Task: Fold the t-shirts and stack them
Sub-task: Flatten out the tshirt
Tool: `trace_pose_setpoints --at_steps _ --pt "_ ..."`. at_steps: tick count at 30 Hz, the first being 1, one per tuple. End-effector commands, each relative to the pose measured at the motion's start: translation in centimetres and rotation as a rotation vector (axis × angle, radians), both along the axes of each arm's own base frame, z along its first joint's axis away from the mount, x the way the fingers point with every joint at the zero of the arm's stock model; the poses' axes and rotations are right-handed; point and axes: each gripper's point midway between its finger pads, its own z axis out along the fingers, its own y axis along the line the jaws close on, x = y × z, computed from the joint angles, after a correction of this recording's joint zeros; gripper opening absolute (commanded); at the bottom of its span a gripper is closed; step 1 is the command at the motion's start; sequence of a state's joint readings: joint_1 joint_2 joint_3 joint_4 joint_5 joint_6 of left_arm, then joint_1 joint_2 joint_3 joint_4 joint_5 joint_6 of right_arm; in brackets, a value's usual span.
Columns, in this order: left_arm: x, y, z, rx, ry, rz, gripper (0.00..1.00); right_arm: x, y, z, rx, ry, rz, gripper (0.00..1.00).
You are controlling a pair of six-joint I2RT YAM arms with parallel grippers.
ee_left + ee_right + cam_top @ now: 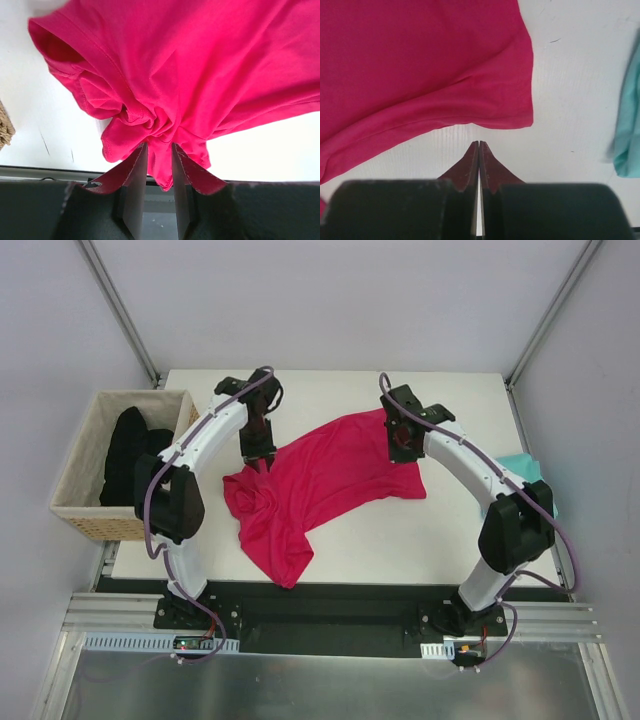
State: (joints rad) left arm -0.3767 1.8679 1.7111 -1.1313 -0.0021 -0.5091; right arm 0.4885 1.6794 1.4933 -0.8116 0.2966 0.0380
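The crimson-pink t-shirt [320,475] lies crumpled and spread slantwise on the white table [460,530]. My left gripper [258,458] is at its far left edge. In the left wrist view its jaws [159,147] stand a little apart, empty, above a bunched fold of the pink t-shirt [200,65]. My right gripper [403,452] is at the shirt's far right part. In the right wrist view it [479,145] is shut on nothing, over bare table just short of the pink hem [485,120]. The teal t-shirt [525,468] lies at the table's right edge [629,130].
A wicker basket [85,510] with dark clothes [128,455] in it stands off the table's left side; a corner of the basket [4,132] shows in the left wrist view. Grey walls close in the back and both sides.
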Motion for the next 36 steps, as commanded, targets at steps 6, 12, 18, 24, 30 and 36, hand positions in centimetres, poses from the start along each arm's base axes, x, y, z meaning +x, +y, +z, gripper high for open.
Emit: trace_pose_setpoints --at_steps 6,12,18,24,30,36 --pt "1.5 3.1 8.7 -0.004 -0.215 0.049 0.25 -1.1 2.0 -6.4 0.128 0.137 -0.067 0.01" --pt "1.4 4.4 10.4 0.020 -0.235 0.060 0.25 -1.8 2.2 -9.5 0.138 0.206 -0.099 0.01" --pt "1.3 5.0 12.8 0.015 -0.308 0.065 0.25 -2.3 2.2 -11.8 0.169 0.243 -0.138 0.01" --pt "1.2 5.9 13.6 0.018 -0.329 0.076 0.25 -1.5 2.4 -13.1 0.172 0.266 -0.151 0.01" --pt "1.1 6.8 13.3 0.039 -0.314 0.084 0.25 0.1 1.9 -13.3 0.170 0.267 -0.155 0.01" --pt "1.3 7.9 12.9 0.052 -0.292 0.098 0.25 2.5 1.2 -13.9 0.153 0.276 -0.151 0.01"
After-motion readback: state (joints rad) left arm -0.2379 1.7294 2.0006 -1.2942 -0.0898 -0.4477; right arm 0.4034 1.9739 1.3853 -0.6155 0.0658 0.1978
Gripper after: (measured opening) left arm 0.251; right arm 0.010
